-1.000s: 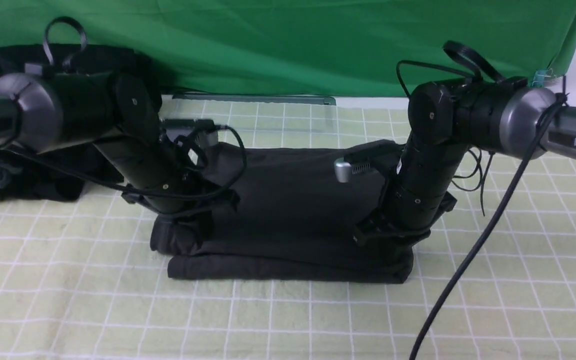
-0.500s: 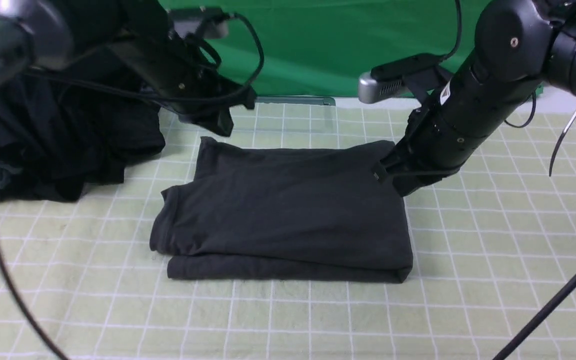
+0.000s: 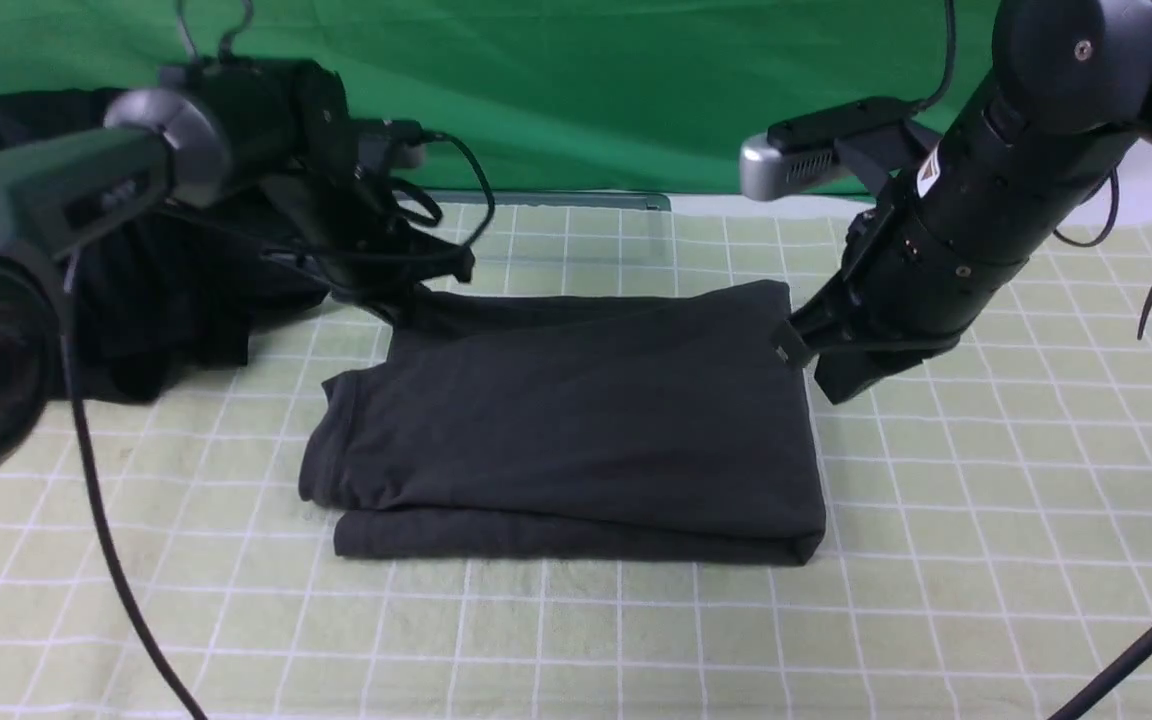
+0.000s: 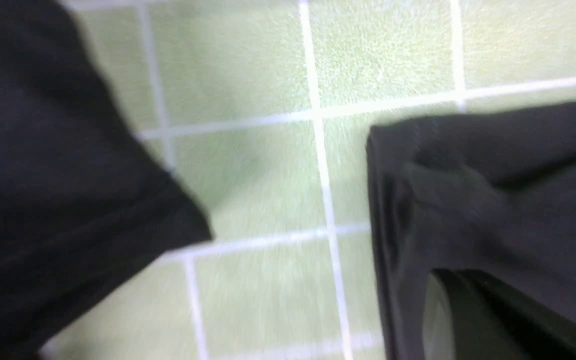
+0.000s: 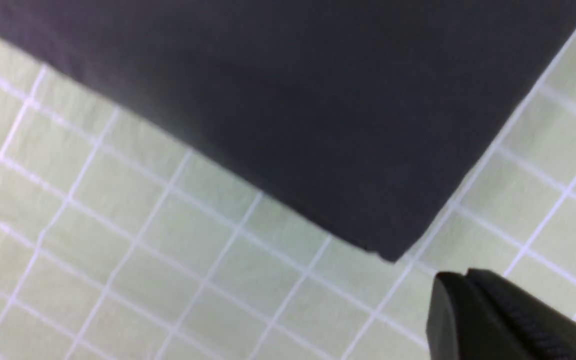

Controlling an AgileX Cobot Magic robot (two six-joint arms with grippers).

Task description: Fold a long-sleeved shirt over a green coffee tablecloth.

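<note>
Folded shirt (image 3: 576, 420) is lying between both clenched, empty grippers, left gripper (image 3: 406, 305) and right gripper (image 3: 841, 385), long axis running left-right on tablecloth (image 3: 986, 520).

Front wide; wrists close (downward).

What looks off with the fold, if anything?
The long-sleeved shirt is folded but uneven: its left edge steps outward and bulges instead of running straight, and a lower layer sticks out along the near edge. It lies flat on the green coffee tablecloth.
</note>
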